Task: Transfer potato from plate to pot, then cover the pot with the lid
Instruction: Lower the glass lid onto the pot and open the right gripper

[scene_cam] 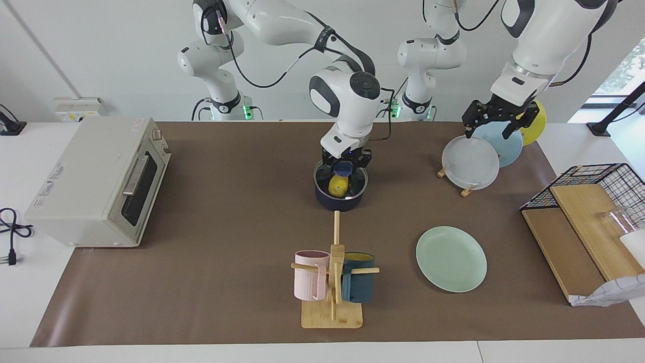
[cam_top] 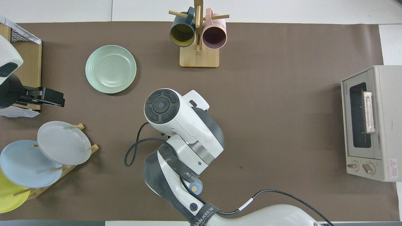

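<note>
The dark navy pot point(scene_cam: 340, 200) stands at the table's middle, nearer to the robots than the mug rack. The yellow potato point(scene_cam: 337, 185) lies inside it and shows through the clear glass lid point(scene_cam: 354, 185), which sits on the pot's rim. My right gripper point(scene_cam: 345, 165) is directly over the pot, shut on the lid's blue knob point(scene_cam: 344, 168). In the overhead view the right arm hides the pot, lid and potato. The mint-green plate point(scene_cam: 451, 258) point(cam_top: 110, 69) lies empty. My left gripper point(scene_cam: 496, 123) point(cam_top: 44, 97) hangs open and empty above the plate rack.
A wooden mug rack point(scene_cam: 332, 282) holds a pink and a teal mug. A plate rack point(scene_cam: 471, 162) with grey, blue and yellow plates stands at the left arm's end, beside a wire basket point(scene_cam: 594, 201). A toaster oven point(scene_cam: 101, 181) stands at the right arm's end. A small bell point(cam_top: 195, 187) sits near the robots.
</note>
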You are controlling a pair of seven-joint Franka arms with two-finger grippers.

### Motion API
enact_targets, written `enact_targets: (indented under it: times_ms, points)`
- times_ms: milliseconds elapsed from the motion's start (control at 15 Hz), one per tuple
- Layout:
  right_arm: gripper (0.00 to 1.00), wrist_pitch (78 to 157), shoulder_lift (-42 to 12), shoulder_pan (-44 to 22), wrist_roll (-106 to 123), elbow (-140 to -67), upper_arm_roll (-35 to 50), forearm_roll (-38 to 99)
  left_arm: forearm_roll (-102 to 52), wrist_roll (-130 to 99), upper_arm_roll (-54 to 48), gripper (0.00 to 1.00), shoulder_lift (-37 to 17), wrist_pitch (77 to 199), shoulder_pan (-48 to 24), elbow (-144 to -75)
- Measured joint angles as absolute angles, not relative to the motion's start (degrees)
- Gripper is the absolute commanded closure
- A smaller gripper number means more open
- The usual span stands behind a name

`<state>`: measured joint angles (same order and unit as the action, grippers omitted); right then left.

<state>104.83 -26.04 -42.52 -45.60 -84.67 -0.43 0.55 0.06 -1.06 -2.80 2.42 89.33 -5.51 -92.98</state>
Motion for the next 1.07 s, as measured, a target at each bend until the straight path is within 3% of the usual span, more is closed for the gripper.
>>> enact_targets:
  times_ms: [133,200,267,400,1067]
  points:
    - [0.96,104.92,-25.77,-42.5,-45.6,-85.25,-0.45,0.55,0.06,-1.06,-2.8,0.0,2.42,89.33,-5.51,-92.98]
    - [0.52,104.99,-25.67,-42.45,-45.6,-85.48,-0.45,0.55,0.06,-1.06,-2.8,0.0,2.42,89.33,-5.51,-92.98]
    - [0.14,105.06,-25.61,-42.41,-45.6,-85.59,-0.46,0.55,0.06,-1.06,-2.8,0.0,2.42,89.33,-5.51,-92.98]
    - [0.01,105.35,-25.59,-42.38,-45.6,-85.62,-0.49,0.55,0.06,-1.06,-2.8,0.0,2.42,89.33,-5.51,-92.98]
    - [0.0,108.18,-25.24,-40.93,-45.62,-85.57,-0.67,0.73,0.06,-1.06,-2.8,0.0,2.42,89.33,-5.51,-92.98]
